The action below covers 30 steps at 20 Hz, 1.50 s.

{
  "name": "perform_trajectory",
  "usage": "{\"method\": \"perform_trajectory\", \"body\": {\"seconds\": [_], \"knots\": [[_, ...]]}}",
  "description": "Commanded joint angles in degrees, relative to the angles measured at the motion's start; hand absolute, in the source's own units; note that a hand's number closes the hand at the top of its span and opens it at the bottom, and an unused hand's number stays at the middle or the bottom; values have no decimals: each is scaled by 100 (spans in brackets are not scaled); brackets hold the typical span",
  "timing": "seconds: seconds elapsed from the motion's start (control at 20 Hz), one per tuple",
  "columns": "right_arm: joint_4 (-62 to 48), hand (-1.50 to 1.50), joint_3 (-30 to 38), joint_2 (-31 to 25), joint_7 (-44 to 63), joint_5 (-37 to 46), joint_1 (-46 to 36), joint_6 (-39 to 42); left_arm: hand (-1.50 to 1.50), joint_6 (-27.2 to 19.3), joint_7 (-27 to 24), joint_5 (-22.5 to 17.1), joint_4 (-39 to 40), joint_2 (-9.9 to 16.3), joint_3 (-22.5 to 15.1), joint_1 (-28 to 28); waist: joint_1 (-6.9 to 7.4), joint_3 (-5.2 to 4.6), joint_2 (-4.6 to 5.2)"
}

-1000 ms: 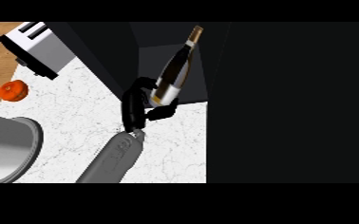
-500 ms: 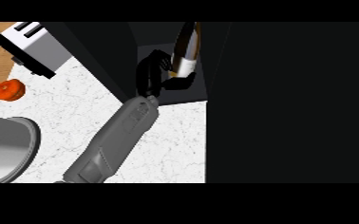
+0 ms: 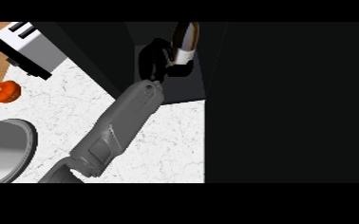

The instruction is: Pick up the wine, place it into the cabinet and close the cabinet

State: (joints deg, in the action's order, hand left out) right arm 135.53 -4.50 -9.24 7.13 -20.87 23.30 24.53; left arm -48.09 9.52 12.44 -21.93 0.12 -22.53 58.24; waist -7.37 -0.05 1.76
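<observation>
Wine bottle, upright inside the dark cabinet, gripped by the curled fingers of one black hand on a grey forearm reaching over the white marbled surface; toaster, orange item and grey rim at left.

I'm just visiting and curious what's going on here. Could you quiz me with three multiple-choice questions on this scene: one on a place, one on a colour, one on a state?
1. Where is the bottle?
A. lying on the counter
B. in the dark cabinet opening
C. beside the toaster

2. What colour is the round thing at the left edge?
A. orange
B. blue
C. green

3. What is the hand doing?
A. resting flat and open
B. pressing the toaster
C. curled round the bottle

Answers: 1 B, the bottle is up inside the dark cabinet. 2 A, it is orange. 3 C, its fingers wrap the bottle.
</observation>
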Motion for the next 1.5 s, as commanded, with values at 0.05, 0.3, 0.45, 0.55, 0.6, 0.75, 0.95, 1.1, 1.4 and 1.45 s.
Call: {"method": "perform_trajectory", "body": {"seconds": [0.05,0.3,0.45,0.55,0.6,0.75,0.95,1.1,1.4,1.45], "knots": [[260,-150,-106,8,266,-353,-92,-102,150,-253,82,19,576,-11,-136,344,-23,-5,44],[345,-150,-47,-36,155,-416,50,22,-150,-544,36,93,933,-12,-210,442,-53,-2,25],[254,-150,11,-77,59,-330,19,91,-150,-364,114,106,1226,-12,-224,513,-101,-2,53],[450,-150,120,-127,106,-505,135,63,-150,-225,135,117,1351,-12,-191,693,-32,-2,24],[349,-150,155,-191,122,-606,133,124,-150,-386,16,97,1244,-12,-254,367,-27,-3,26],[311,-150,56,-85,133,-536,23,-1,-150,-310,52,71,1275,-12,-241,532,-8,-6,39],[315,-150,-39,-122,151,-538,115,60,-150,-450,-343,-171,1021,-12,-35,209,15,-15,47],[375,-150,-143,-94,198,-448,63,-1,-150,-355,-626,-433,747,-12,227,401,63,-19,36],[482,-150,-286,-62,67,-358,412,81,-150,-358,-1462,-971,220,-12,570,138,100,-16,-17],[576,-150,-263,-37,197,-442,323,-90,-150,-268,-1677,-1013,223,-12,628,109,142,-20,-3]]}}
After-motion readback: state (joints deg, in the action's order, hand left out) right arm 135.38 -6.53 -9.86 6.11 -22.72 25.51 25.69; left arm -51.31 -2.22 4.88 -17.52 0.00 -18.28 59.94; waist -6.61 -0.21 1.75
